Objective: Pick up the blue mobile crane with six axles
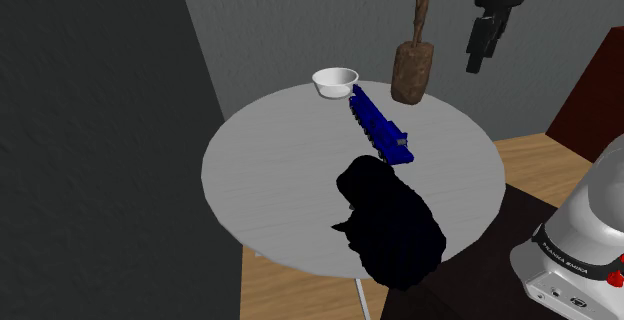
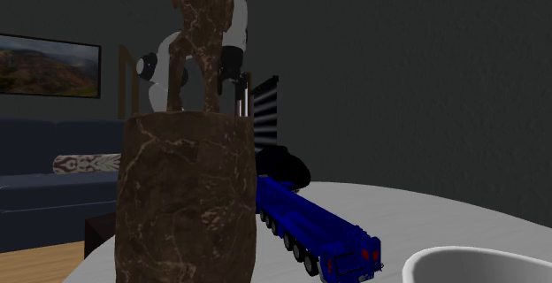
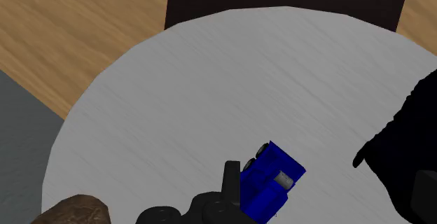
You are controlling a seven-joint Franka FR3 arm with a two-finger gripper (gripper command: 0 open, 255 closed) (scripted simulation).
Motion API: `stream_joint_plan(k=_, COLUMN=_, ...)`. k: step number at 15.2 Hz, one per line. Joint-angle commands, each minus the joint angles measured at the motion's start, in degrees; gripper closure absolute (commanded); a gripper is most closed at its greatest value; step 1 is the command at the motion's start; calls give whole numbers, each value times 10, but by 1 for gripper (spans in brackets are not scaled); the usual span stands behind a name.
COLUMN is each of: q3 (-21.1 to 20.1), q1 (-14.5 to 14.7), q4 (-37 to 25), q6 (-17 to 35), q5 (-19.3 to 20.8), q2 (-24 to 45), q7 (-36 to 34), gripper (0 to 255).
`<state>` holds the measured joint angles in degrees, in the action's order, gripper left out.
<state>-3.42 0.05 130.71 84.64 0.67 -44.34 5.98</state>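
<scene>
Shoulder view: approach step, apparently. Gripper [image 1: 486, 46], fingers apart, hangs at two o'clock from blue crane [image 1: 380, 123]; next, likely descend, straddling its body.

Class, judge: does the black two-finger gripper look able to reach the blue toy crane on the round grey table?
Probably yes: the gripper hangs open above the table, and nothing covers the crane. The brown sculpture and white bowl stand near one end, so take care.
</scene>
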Motion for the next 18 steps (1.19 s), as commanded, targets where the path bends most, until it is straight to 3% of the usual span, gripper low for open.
stream_joint_plan(k=1, q3=0, q1=0, q4=0, q6=0, q5=0, q2=0, q7=0, gripper=0)
stream_joint_plan(k=9, q3=-21, q1=-33, q4=-27, q6=108, q5=-18, q2=159, q7=-101, gripper=0)
stream_joint_plan(k=18, q3=-27, q1=-62, q4=-109, q6=195, q5=-23, q2=353, q7=-204, gripper=0)
